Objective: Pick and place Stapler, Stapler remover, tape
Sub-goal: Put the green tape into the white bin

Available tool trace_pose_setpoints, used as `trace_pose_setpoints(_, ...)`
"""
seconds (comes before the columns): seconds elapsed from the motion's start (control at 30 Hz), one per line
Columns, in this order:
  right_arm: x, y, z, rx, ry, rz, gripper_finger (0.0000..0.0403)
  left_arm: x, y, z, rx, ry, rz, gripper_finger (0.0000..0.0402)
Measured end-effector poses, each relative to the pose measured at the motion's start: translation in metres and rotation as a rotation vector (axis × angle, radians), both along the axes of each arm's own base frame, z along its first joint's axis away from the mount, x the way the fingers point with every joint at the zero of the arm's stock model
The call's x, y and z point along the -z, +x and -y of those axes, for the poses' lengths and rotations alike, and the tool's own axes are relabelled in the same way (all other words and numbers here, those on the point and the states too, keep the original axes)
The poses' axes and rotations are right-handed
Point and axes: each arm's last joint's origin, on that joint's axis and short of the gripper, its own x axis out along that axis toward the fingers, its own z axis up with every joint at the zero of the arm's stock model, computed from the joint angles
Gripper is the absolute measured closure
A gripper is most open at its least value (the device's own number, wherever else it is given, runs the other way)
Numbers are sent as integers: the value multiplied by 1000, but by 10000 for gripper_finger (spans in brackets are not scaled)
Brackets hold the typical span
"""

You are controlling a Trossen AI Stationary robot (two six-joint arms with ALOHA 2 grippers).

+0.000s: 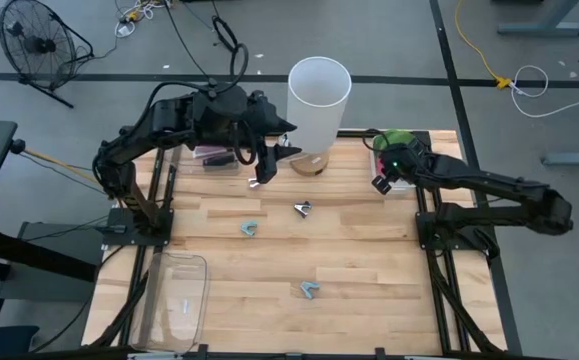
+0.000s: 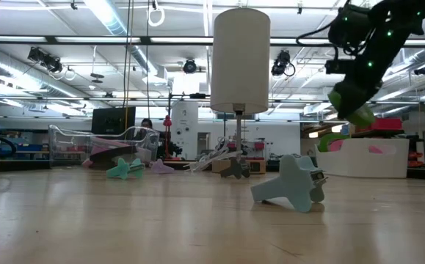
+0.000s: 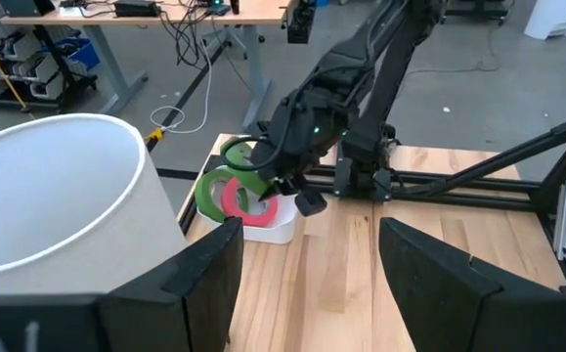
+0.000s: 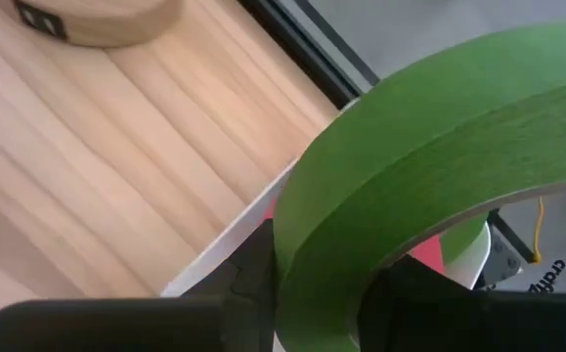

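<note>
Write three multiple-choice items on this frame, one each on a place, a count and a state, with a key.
1. Where is the right pincer?
A. over the white tray at the table's far right
B. at the near edge
C. inside the white cylinder

2. How many small claw-shaped staple removers lie on the bare wood?
A. one
B. four
C. five

3. What is the right pincer doing?
A. hanging open
B. gripping a green tape ring
C. gripping a stapler

Key: 1 A, the high view shows it there; 2 B, two pale blue, one darker and one near the left pincer show from above; 3 B, the right wrist view shows the ring clamped.
</note>
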Motion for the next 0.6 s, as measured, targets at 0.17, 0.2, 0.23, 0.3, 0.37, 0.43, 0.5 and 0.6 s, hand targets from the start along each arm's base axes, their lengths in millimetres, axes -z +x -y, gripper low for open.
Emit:
trace_pose_setpoints(0.17,13,-2,3,-7,16,8,314,0,0,0,0,0,0,161)
trace_pose_setpoints(0.2,14,-1,4,-13,22,20,314,0,0,0,0,0,0,161)
trace_pose_setpoints(0.23,17,-2,4,-15,31,23,314,0,0,0,-1,0,0,161)
trace_pose_setpoints(0.3,22,-3,3,-14,49,20,313,0,0,0,0,0,0,161)
trace_pose_setpoints(0.37,23,-3,4,-4,43,31,311,0,0,0,0,0,0,161)
trace_pose_setpoints(0.43,26,-4,4,10,48,37,307,0,0,0,-1,0,0,161)
trace_pose_setpoints(0.5,27,-4,4,13,52,36,300,0,0,0,0,0,0,161)
trace_pose_setpoints(0.6,27,-4,5,18,51,48,285,0,0,0,0,0,-1,161)
